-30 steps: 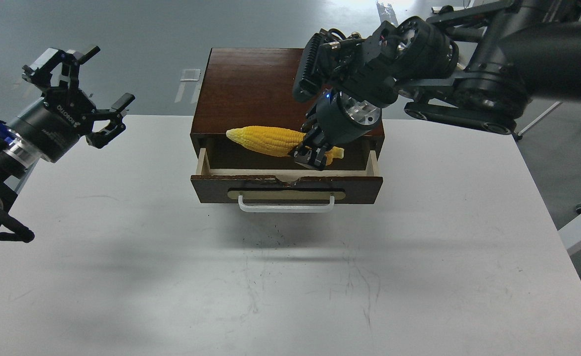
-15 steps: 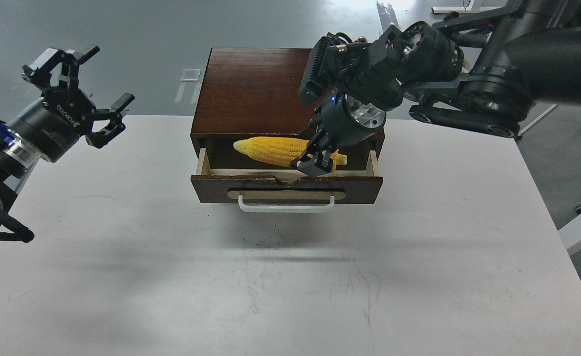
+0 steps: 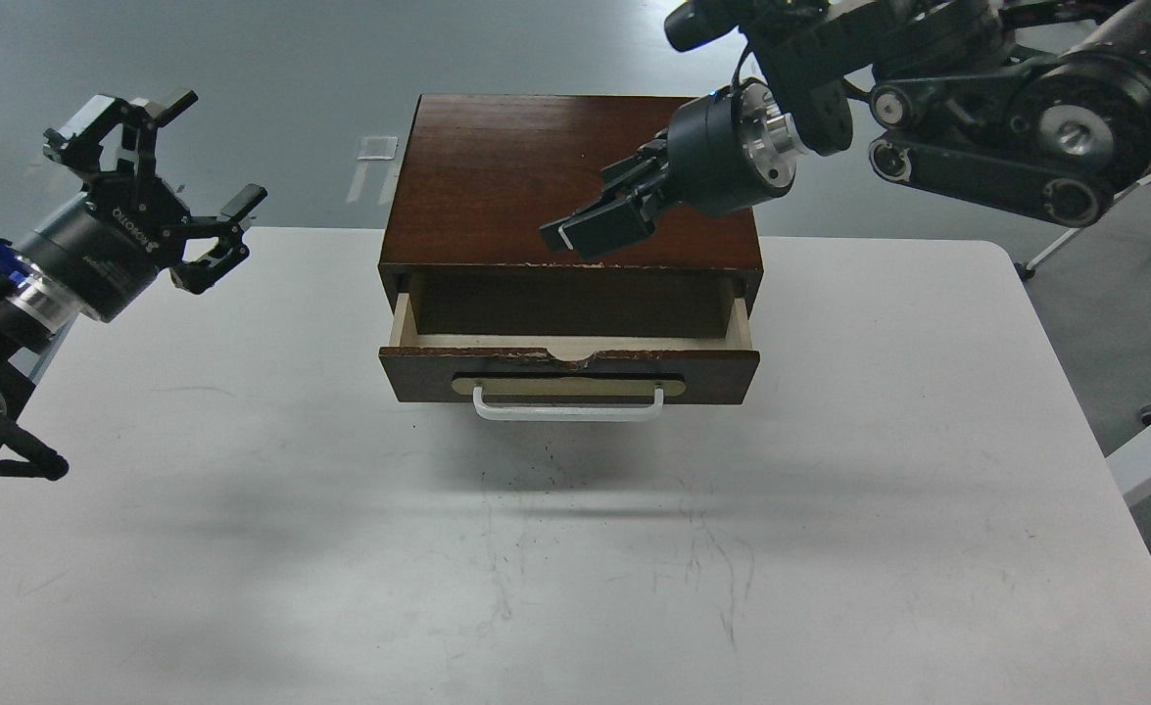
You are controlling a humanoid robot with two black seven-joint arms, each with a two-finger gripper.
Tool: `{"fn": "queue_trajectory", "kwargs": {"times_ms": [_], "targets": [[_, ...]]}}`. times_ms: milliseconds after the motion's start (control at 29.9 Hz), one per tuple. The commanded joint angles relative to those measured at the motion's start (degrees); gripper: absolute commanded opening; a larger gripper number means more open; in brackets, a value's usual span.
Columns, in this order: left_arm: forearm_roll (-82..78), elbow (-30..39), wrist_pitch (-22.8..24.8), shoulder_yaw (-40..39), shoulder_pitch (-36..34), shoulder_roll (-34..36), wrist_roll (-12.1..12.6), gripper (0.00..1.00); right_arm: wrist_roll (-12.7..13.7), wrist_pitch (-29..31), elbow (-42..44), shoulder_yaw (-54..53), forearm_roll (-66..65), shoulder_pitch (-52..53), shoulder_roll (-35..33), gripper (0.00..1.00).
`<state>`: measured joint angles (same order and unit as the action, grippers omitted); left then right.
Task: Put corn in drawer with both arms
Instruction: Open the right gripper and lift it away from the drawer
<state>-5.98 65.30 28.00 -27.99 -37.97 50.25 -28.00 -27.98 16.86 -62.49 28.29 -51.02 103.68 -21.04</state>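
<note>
While the left gripper (image 3: pixel 183 186) hangs wide open and empty over the table (image 3: pixel 242 548) edge, the drawer (image 3: pixel 570 367) stands pulled out. No corn shows in its dark inside. Above the box (image 3: pixel 497 176), the right gripper (image 3: pixel 585 227) holds nothing; its fingers look nearly closed.

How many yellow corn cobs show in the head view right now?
0. None on the white table, atop the dark brown wooden box, or in either gripper. One may lie hidden in the open drawer, whose floor is out of sight.
</note>
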Motion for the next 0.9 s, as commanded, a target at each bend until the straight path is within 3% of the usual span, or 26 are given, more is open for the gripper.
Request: {"fn": "queue_trajectory", "kwargs": {"times_ms": [0, 167, 267, 468, 635, 869], "targets": [[0.0, 0.0, 0.0, 0.0, 0.1, -0.2, 0.0, 0.99, 0.0, -0.2, 0.3, -9.9, 15.8, -9.3, -6.4, 1.00], [0.0, -0.1, 0.0, 0.0, 0.3, -0.2, 0.0, 0.99, 0.0, -0.3, 0.8, -27.9, 20.3, -24.8, -12.9, 1.00], [0.0, -0.1, 0.0, 0.0, 0.3, -0.6, 0.0, 0.99, 0.0, -0.4, 2.4, -40.4, 20.5, -36.3, -13.5, 1.00], [0.5, -0.1, 0.0, 0.0, 2.8, -0.6, 0.0, 0.99, 0.0, -1.0, 4.0, -54.6, 24.2, -52.8, -13.4, 1.00], [0.8, -0.4, 0.0, 0.0, 5.3, -0.8, 0.0, 0.99, 0.0, -1.0, 4.0, -59.2, 32.9, -61.6, -12.9, 1.00], [0.8, -1.5, 0.0, 0.0, 6.5, -3.2, 0.0, 0.99, 0.0, -1.0, 4.0, -59.5, 33.9, -66.1, -11.9, 1.00]]}}
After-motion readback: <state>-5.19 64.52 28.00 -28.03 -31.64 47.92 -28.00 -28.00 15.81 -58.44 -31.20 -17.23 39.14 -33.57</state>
